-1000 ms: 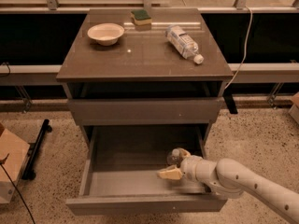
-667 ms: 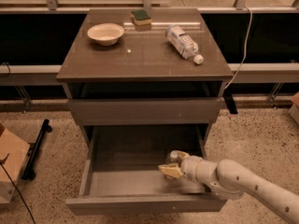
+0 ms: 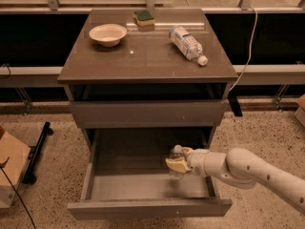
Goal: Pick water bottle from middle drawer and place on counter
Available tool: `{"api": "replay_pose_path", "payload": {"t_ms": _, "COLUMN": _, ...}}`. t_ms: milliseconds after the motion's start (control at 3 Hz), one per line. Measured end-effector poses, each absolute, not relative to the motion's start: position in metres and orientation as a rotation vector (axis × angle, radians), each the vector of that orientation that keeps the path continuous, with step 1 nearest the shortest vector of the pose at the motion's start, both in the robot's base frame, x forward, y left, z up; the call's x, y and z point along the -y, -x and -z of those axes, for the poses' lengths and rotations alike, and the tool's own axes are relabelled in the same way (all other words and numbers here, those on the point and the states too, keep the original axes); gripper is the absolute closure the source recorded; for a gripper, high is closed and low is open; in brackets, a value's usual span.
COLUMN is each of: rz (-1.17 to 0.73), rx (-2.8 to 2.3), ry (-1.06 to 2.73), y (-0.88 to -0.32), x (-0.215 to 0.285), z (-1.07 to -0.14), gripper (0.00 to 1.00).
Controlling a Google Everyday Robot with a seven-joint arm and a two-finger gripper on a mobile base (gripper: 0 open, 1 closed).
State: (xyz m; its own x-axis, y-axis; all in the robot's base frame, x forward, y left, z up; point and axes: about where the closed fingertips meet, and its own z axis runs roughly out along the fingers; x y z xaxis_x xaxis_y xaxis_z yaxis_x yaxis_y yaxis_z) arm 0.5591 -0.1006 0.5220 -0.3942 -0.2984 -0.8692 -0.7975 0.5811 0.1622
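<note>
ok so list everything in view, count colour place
counter: 1, brown-grey, on top
bowl: 1, cream, counter left
sponge: 1, green-yellow, counter back
large bottle: 1, clear, white-blue label, lying counter right
closed drawer front: 1, grey, under counter
middle drawer: 1, grey, pulled open, lowest
water bottle: 1, clear, upright in middle drawer
cardboard box: 1, tan, far left on floor
cable: 1, white, right of counter
arm: 1, white, from right
end effector: 1, tan, at water bottle
</note>
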Motion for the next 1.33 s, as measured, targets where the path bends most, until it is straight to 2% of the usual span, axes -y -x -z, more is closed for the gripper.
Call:
{"api": "replay_pose_path", "payload": {"t_ms": 667, "rz": -0.837, "rx": -1.828, "ry": 1.069, "y": -0.531, "x": 0.11, "z": -0.662, "gripper": 1.0}}
{"api": "replay_pose_path", "payload": {"t_ms": 1333, "rz": -0.829, "rx": -1.635, "ry": 1.303, "y": -0.492, "x": 0.115, "z": -0.839, "gripper": 1.0}}
